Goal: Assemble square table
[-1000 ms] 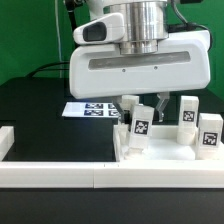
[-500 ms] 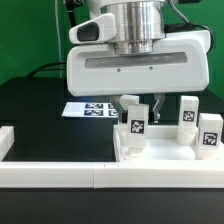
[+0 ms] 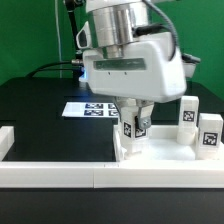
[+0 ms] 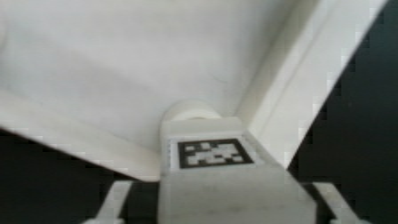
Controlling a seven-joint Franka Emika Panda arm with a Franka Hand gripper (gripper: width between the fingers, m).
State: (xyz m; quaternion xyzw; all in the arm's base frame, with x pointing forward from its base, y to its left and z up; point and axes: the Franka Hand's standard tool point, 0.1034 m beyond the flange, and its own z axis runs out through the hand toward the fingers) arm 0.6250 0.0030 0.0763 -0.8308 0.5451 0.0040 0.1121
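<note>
Gripper (image 3: pixel 134 124): clamped on a leg (image 3: pixel 131 133); wrist now rotated versus half a second ago.
Leg: upright at panel (image 3: pixel 160 152) corner.
Other legs (image 3: pixel 188 117): unmoved.

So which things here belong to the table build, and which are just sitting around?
Part of the job:
- gripper, shut on the held leg
- square panel
- two legs standing on the exterior view's right

Not part of it:
- marker board
- border rail
</note>
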